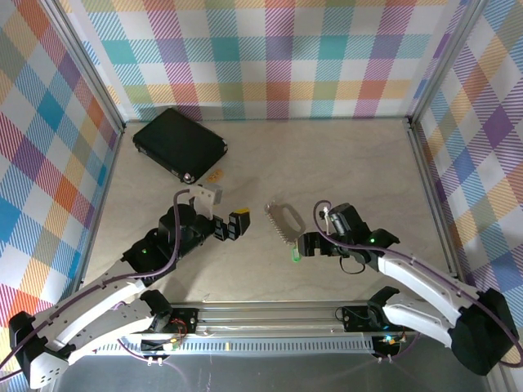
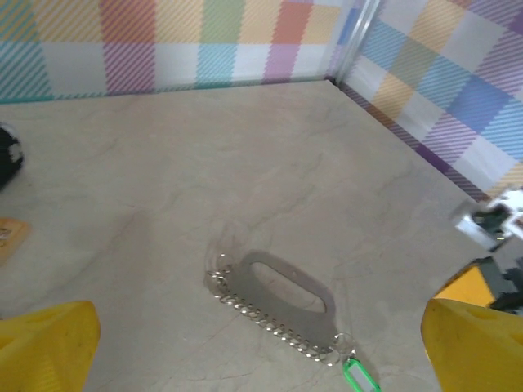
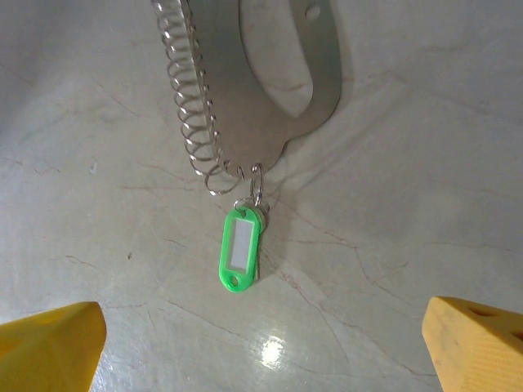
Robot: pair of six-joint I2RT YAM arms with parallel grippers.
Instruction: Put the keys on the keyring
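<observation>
As far as can be judged from how things lie, one item is hung and most of the task is left. Nearest the arm bases, just on the near side of the keyring plate [image 1: 284, 220], the right gripper [image 1: 302, 245] is held low over the table with its yellow-padded jaws spread wide and nothing between them. Just beyond it, at the plate's near end, a green key tag [image 3: 240, 249] is seen lying flat, hooked by a small split ring to the last loop of the plate. A sliver of grey metal is glimpsed under the tag, but whether it is a key cannot be told. The tag is oblong, round-ended, glossy plastic with a pale paper window. The plate is flat, dull steel, cut through by a long rounded slot and edged along one side with a row of thin wire rings [image 3: 196, 106], the rest of which appear bare. Left of the plate and apart from it, the left gripper [image 1: 231, 226] is likewise held open and empty. The table [image 1: 343, 163] is somewhat glossy, pale and stone-veined. Farther off, beyond the plate to its left, a small orange piece [image 1: 216, 175] is seen, too small to name, and behind it a black, round-cornered case [image 1: 180, 143]. No loose keys can be made out.
</observation>
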